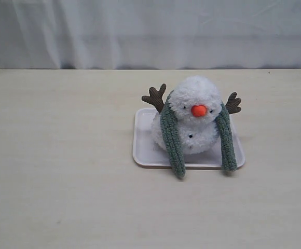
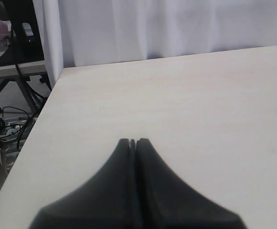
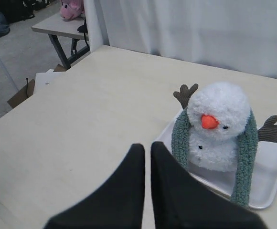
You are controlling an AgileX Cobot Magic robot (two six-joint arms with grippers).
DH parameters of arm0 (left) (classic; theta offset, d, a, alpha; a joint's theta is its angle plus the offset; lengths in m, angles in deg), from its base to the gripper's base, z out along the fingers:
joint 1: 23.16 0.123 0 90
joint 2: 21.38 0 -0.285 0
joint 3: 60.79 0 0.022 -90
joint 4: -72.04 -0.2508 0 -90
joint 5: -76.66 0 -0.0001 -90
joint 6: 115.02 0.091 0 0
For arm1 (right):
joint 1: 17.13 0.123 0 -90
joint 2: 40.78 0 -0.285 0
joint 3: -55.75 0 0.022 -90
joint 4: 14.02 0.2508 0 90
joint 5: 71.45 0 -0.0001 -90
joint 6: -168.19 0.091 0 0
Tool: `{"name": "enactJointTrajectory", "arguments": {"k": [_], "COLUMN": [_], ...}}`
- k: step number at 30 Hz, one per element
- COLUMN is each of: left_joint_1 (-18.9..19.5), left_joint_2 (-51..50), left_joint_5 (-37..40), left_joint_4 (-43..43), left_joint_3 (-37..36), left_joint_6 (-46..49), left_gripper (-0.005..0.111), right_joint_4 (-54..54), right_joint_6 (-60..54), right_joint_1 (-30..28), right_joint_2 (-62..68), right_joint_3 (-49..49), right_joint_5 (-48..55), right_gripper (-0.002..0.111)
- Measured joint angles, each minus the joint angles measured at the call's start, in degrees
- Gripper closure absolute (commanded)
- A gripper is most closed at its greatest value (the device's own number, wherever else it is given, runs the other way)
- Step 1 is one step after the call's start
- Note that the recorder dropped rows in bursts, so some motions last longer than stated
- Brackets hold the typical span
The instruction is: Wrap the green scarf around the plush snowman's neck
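Both empty, pressed together: left tool (image 2: pixel 133 141), right tool (image 3: pixel 147 145); fuzzy grey-green knitted scarf (image 1: pixel 172 140) drapes fluffy white plush snowman (image 1: pixel 192 93), maybe behind neck. Spread, pinch one end, cross slowly.

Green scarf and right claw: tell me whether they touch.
Apart. In the exterior view the green scarf hangs on the plush snowman and the right claw is nowhere in frame.

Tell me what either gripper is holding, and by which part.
Nothing. The left gripper and right gripper are both shut and empty; the scarf hangs loose over the snowman.
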Motion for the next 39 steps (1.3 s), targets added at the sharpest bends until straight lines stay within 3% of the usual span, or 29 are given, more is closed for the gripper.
{"name": "enactJointTrajectory", "arguments": {"k": [26, 39], "left_joint_1": [0.0, 0.0], "left_joint_2": [0.0, 0.0], "left_joint_5": [0.0, 0.0], "left_joint_4": [0.0, 0.0], "left_joint_3": [0.0, 0.0], "left_joint_6": [0.0, 0.0], "left_gripper": [0.107, 0.107], "right_joint_4": [0.0, 0.1], "right_joint_6": [0.0, 0.0], "right_joint_1": [0.0, 0.0], "right_joint_2": [-0.5, -12.1], "right_joint_3": [1.0, 8.6], "right_joint_5": [-0.1, -0.4], "right_gripper": [0.104, 0.104]}}
